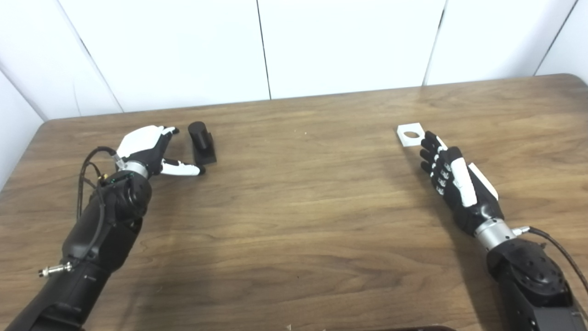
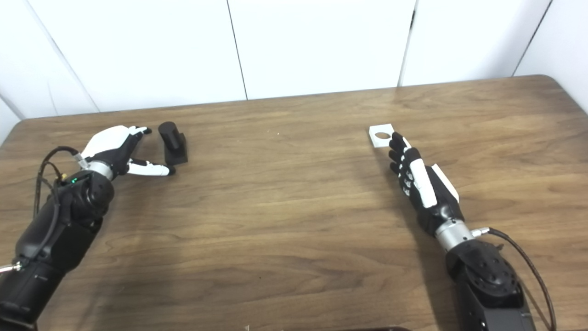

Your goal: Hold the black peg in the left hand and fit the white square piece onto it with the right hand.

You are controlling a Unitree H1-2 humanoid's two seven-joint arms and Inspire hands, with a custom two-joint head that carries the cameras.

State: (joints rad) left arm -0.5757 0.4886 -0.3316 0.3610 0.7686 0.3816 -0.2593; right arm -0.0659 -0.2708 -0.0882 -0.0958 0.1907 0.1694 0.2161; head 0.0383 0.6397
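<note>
Wood-grain worktop (image 1: pixel 294 220): the black peg (image 1: pixel 202 142) stands just beyond the open left hand (image 1: pixel 147 149), the white square piece (image 1: pixel 410 134) (thin, probably light, rigid) at the open right hand (image 1: pixel 452 184) fingertips; pinch its edges.

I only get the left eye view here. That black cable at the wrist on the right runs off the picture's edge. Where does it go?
Observer: In the right eye view the cable stays in the picture. It arcs out from the wrist of the right hand and drops beside the forearm to the bottom edge.
Operator: And the table on that side, does it just stop at the corner?
Observer: From this view the table has a rounded far right corner. Its right edge shows running back toward the robot, well to the right of the white square piece.
</note>
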